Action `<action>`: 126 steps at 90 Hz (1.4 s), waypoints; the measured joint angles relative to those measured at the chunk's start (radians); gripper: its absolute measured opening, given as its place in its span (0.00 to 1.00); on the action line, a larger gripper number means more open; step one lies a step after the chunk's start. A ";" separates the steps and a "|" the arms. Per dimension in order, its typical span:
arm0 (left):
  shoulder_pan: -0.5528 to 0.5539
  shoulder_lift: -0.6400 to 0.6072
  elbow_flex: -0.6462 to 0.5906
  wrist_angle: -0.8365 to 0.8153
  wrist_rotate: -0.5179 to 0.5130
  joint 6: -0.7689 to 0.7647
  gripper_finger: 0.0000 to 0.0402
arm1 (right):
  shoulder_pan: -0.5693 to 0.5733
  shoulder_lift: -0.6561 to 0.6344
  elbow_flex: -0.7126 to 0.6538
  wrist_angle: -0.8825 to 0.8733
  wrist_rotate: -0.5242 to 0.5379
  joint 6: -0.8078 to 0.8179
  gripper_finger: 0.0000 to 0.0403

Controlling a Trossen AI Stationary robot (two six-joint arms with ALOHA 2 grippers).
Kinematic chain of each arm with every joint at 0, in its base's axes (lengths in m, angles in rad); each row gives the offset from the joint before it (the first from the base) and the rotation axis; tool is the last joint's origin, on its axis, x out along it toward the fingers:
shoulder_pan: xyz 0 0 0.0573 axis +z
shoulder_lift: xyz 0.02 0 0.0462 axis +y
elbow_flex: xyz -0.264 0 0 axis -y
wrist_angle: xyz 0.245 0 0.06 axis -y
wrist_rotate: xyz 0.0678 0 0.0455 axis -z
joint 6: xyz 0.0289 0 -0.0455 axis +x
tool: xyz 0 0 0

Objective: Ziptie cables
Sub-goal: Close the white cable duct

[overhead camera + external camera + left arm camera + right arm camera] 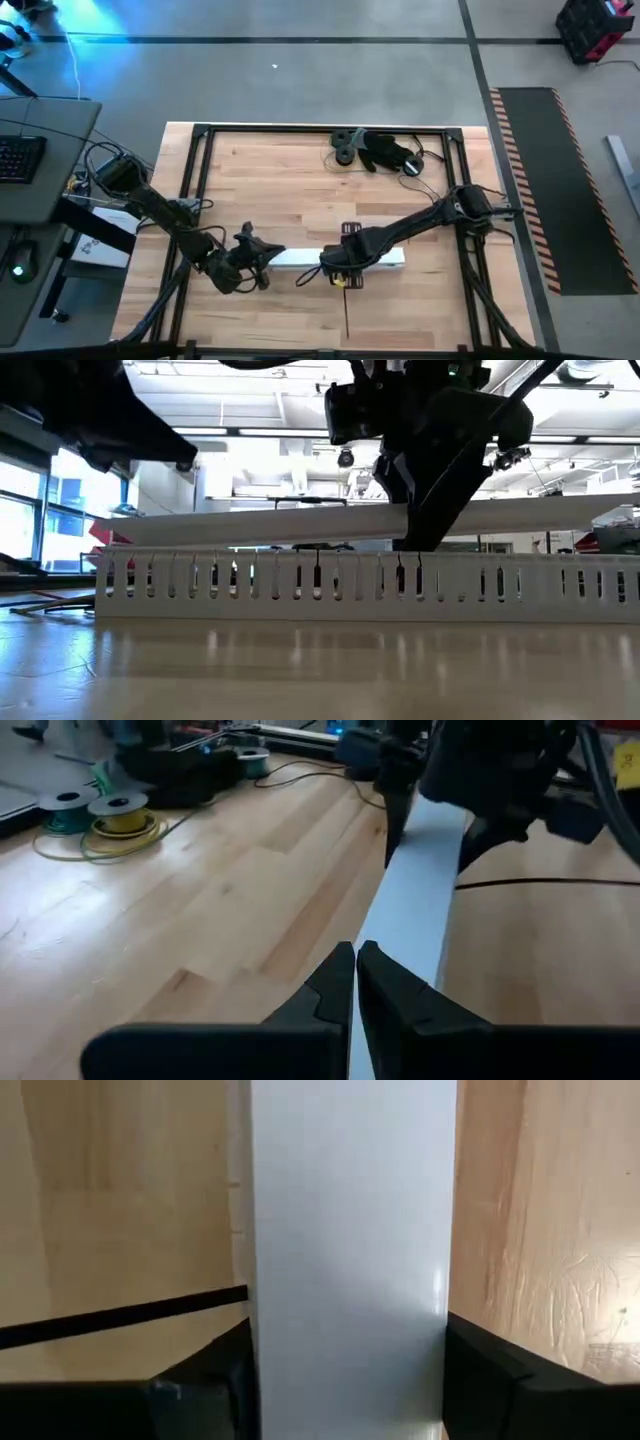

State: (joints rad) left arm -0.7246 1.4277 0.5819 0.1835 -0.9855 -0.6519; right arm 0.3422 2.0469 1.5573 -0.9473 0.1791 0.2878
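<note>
A slotted white trough (300, 582) lies across the bench (270, 190) toward 6 o'clock from its centre. A white cover strip (250, 523) sits tilted just above it, and whether anything lies inside cannot be told.

The right arm reaches in from 3 o'clock. The right tool (345, 1370) is clamped across the cover strip, one finger against each long edge. The left arm comes in from 9 o'clock. The left tool (355, 948) is pinched closed on nothing, poised over the strip's 9 o'clock end.

The cables (432, 190), thin dark wires, trail loose at about 2 o'clock, well apart from both tools and beside a dark pile of gear (385, 152) at 12 o'clock.

Only the level camera shows the trough's row of slots. The overhead and wrist cameras show a thin dark stick (347, 312) running toward 6 o'clock from the right tool. The left wrist camera alone picks out yellow and green wire spools (120, 815) on the bench.
</note>
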 joint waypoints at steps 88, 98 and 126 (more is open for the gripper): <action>0.300 0.054 0.000 0.114 0.595 0.392 0.69 | 0.016 -0.001 0.000 -0.004 0.188 -0.053 0.48; 0.300 0.082 0.004 0.117 0.607 0.368 0.69 | 0.016 -0.001 0.000 -0.002 0.188 -0.053 0.48; 0.292 0.148 0.049 0.105 0.600 0.376 0.63 | 0.017 -0.001 0.000 -0.003 0.182 -0.057 0.48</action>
State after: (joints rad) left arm -0.4326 1.5761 0.6305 0.2883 -0.3851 -0.2759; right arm 0.3592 2.0457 1.5574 -0.9500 0.3614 0.2306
